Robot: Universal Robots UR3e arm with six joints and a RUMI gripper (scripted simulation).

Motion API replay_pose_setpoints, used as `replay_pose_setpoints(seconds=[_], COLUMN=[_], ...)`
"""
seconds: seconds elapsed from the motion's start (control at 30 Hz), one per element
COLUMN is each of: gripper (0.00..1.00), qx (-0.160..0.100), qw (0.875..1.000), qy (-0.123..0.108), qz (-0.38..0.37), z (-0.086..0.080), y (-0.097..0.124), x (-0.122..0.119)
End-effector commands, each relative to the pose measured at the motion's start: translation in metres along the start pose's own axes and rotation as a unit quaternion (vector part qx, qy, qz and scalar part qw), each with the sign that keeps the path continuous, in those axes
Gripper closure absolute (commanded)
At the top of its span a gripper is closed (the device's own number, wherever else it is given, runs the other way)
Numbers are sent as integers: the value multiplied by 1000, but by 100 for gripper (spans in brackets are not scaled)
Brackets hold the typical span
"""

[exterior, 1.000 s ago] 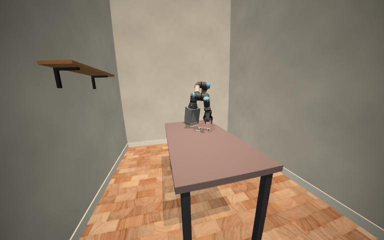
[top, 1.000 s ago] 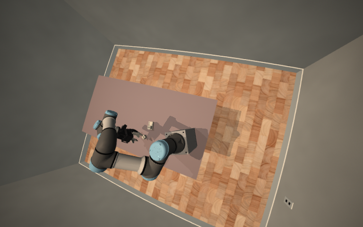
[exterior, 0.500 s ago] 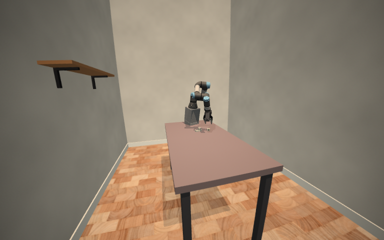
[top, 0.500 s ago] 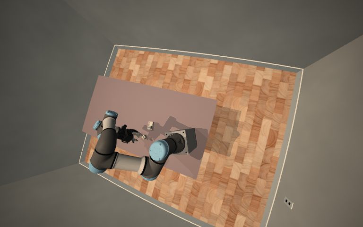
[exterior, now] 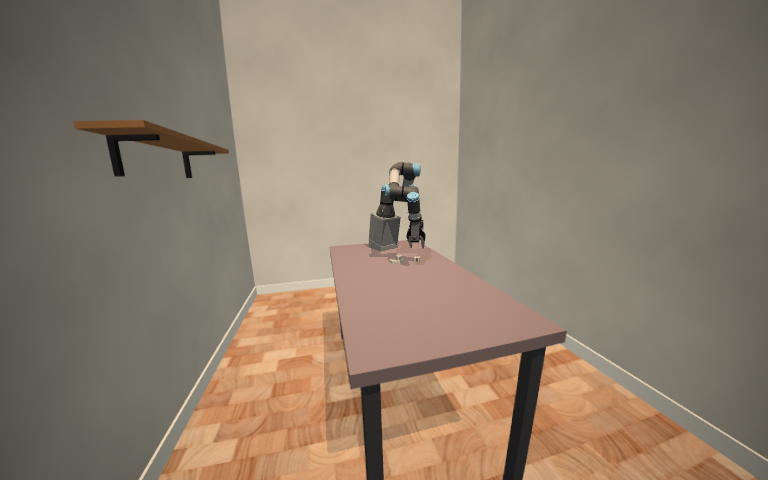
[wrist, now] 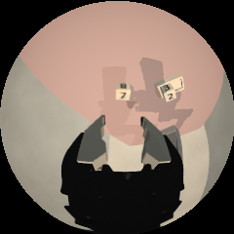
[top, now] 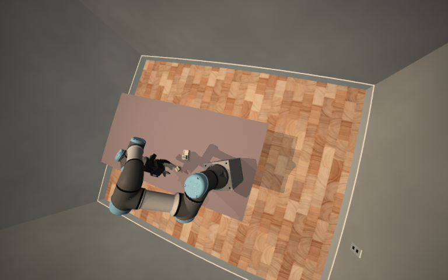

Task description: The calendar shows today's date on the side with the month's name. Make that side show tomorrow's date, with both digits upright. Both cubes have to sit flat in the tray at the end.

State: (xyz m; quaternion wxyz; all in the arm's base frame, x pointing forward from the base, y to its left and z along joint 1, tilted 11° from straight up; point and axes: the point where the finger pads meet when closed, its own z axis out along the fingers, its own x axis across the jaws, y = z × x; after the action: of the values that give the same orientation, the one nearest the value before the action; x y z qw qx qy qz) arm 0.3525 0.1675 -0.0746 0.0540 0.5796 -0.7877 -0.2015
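In the top view, our gripper (top: 168, 167) (exterior: 416, 246) (wrist: 123, 116) is above the table (top: 198, 122) (exterior: 419, 300) (wrist: 122, 44), and one loose cube (top: 177, 168) (exterior: 416, 259) (wrist: 123, 93) lies near its fingers. The calendar tray (top: 188, 152) (exterior: 394, 261) (wrist: 175, 84) is apart from this cube, nearer to the middle of the table, with the other cube (top: 184, 157) (exterior: 398, 257) (wrist: 168, 92) at it. The bent forearm hangs over the table edge, perhaps so that the tool can reach from the side. In the exterior view, the fingers point down and do not touch the cubes; the wall shelf (exterior: 113, 127) is far from our way. In the wrist view, the fingers stand apart with nothing between them. The loose cube shows 7 and 8, the other shows 3 and 2; we cannot tell if that one sits flat. We think the loose cube was put aside for turning, and that the tray and its cube could hinder a wide finger when we place it back.

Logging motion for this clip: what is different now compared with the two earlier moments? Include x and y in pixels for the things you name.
Nothing visibly changed. The arm (top: 158, 200) (exterior: 403, 192) holds its pose, with the gripper (top: 171, 167) (exterior: 416, 244) (wrist: 123, 116) open; nothing was taken hold of or let go. The loose cube (top: 177, 168) (exterior: 416, 259) (wrist: 123, 93) and the tray (top: 185, 151) (exterior: 394, 261) (wrist: 178, 84) stayed put.
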Motion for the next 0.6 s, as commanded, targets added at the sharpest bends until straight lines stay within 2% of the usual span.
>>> replay_pose_setpoints(seconds=[0.0, 0.27, 0.57], gripper=[60, 60, 60], qx=[12, 33, 70], qw=[1000, 999, 998], qy=[0, 1, 1], qz=[0, -1, -1], z=[-1, 0, 0], y=[-1, -1, -1], x=[0, 0, -1])
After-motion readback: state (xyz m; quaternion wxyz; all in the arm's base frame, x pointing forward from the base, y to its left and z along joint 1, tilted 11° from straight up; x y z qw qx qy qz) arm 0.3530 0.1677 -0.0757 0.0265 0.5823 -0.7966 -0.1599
